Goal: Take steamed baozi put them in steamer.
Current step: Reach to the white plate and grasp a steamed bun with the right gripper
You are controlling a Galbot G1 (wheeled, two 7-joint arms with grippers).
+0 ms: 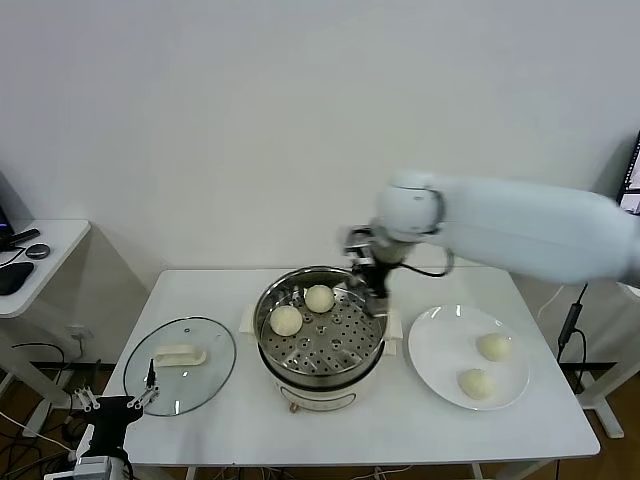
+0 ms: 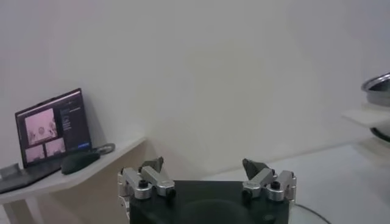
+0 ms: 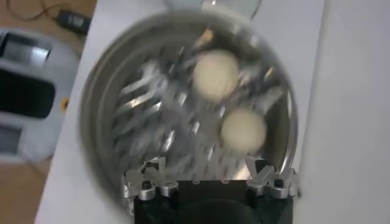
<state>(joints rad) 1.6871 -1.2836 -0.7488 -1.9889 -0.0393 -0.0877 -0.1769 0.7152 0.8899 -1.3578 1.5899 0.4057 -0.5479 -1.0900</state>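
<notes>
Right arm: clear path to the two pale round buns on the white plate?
Probably yes. The right gripper is open and empty over the steel steamer; both buns lie uncovered on the plate, nothing between.

Smooth pale blue-white shell on the right arm (image 1: 530, 232), rounded white wrist joint, black cable looping beneath, then a dark right gripper (image 3: 210, 176) with silver screw-studded knuckles and black fingertips, seemingly matched by the left gripper (image 2: 207, 173).

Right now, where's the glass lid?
In the head view, the glass lid lies flat on the table's left side, beside the steamer, just ahead of the parked left gripper.
</notes>
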